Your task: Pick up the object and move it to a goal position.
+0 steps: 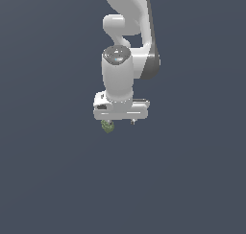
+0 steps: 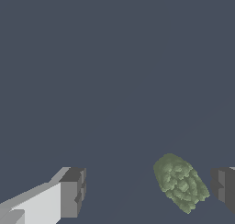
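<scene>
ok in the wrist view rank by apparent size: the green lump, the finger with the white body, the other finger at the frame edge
1. Finger with the white body
2. Green lump
3. Other finger, cut off by the frame edge, so its rank is unsure.

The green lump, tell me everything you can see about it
The green lump is small, bumpy and mottled olive, an elongated oval far smaller than the gripper. In the wrist view it lies tilted between the open fingers, much nearer one dark pad than the other, with a gap on both sides. In the exterior view it peeks out below the gripper's underside, toward that view's left. Nothing visibly grips it.
</scene>
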{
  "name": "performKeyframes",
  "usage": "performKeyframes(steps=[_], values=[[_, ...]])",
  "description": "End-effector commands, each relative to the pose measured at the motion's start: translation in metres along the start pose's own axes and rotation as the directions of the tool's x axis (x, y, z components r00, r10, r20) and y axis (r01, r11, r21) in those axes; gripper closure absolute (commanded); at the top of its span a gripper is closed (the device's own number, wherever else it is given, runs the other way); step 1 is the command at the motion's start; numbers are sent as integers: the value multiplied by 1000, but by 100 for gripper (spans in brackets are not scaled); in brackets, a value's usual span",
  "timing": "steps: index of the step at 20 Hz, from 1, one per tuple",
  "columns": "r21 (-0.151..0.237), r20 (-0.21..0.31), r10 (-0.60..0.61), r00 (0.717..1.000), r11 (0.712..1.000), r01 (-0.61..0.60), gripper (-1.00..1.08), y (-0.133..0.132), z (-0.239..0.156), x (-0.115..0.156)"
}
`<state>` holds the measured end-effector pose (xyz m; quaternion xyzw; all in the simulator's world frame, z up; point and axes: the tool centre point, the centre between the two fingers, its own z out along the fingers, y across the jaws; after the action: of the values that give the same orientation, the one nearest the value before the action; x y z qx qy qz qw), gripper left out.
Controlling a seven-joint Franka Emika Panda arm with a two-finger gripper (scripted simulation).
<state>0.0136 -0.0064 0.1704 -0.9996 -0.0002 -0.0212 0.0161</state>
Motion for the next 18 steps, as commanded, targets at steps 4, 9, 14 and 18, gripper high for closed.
performKeyframes(steps=[4, 9, 14, 18], values=[[-5, 5, -73, 997, 997, 73, -92, 10, 8, -6], [-10, 13, -171, 985, 985, 171, -92, 22, 19, -15], [-13, 23, -286, 958, 958, 287, -92, 36, 31, -27], [-13, 31, -377, 926, 926, 377, -92, 47, 41, -36]])
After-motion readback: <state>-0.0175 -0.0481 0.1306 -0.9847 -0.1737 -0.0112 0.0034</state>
